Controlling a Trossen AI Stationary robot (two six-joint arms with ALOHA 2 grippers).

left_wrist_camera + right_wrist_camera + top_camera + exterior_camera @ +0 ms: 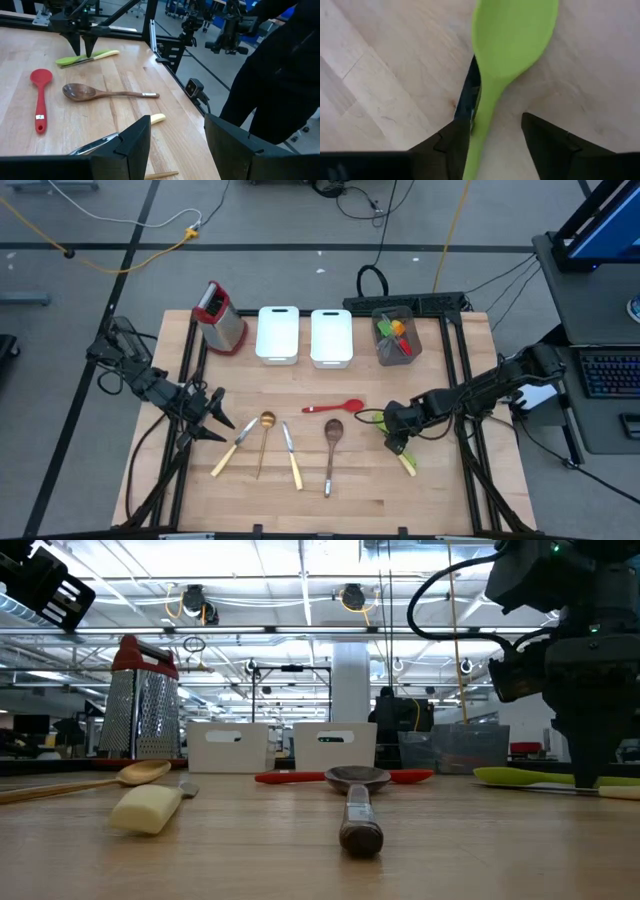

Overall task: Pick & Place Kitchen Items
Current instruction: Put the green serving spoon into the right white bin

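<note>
Matt green spoon point(512, 37), pale wooden table point(380, 75)

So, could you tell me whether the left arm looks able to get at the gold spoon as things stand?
Probably yes. The left pincer hovers open at the table's left side, and the gold spoon lies close beside it on bare wood. Only a cream-handled knife lies between them, flat on the table, so a descent from above looks unobstructed.

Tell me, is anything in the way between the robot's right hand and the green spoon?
No, nothing visible is. The right hand is right down over the green spoon, with the spoon's thin neck lying between its two open fingers. A knife lies right alongside the spoon.
</note>
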